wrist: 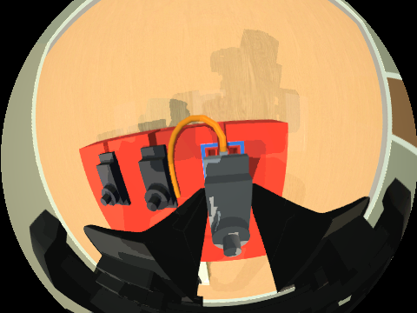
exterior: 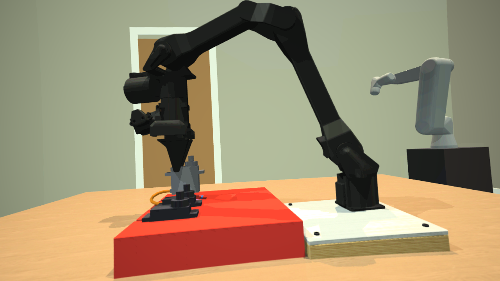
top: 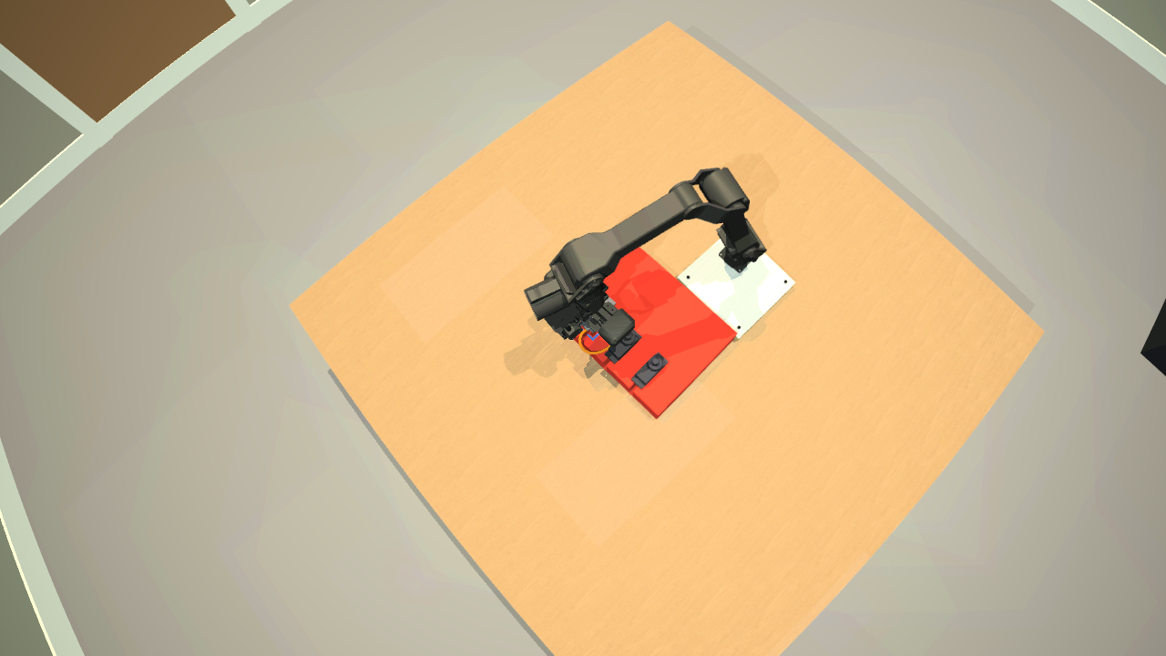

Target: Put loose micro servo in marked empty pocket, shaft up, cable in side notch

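My gripper (exterior: pixel 177 169) (wrist: pixel 228 191) points down and is shut on the loose micro servo (exterior: pixel 185 182) (wrist: pixel 229 174), a grey body between the two black fingertips. The servo is upright with its shaft up, and its ears are well above the red deck (top: pixel 700 346) (exterior: pixel 244 209) (wrist: pixel 269 145). Its bottom is low over the deck; whether it touches is hidden. The blue outline (wrist: pixel 202 152) of the empty pocket shows partly past the servo's cable end; the rest is hidden. The orange cable (top: pixel 592 352) (exterior: pixel 151 198) (wrist: pixel 197 118) arches out and bends back toward the nearer seated servo, not visibly in the notch.
Two dark servos sit in the deck: the nearer one (top: pixel 623 346) (wrist: pixel 156 174) is beside the pocket, the farther one (top: pixel 649 369) (exterior: pixel 169 212) (wrist: pixel 110 178) is beyond it. The white base board (top: pixel 709 297) (exterior: pixel 349 223) adjoins the deck and carries the arm's base.
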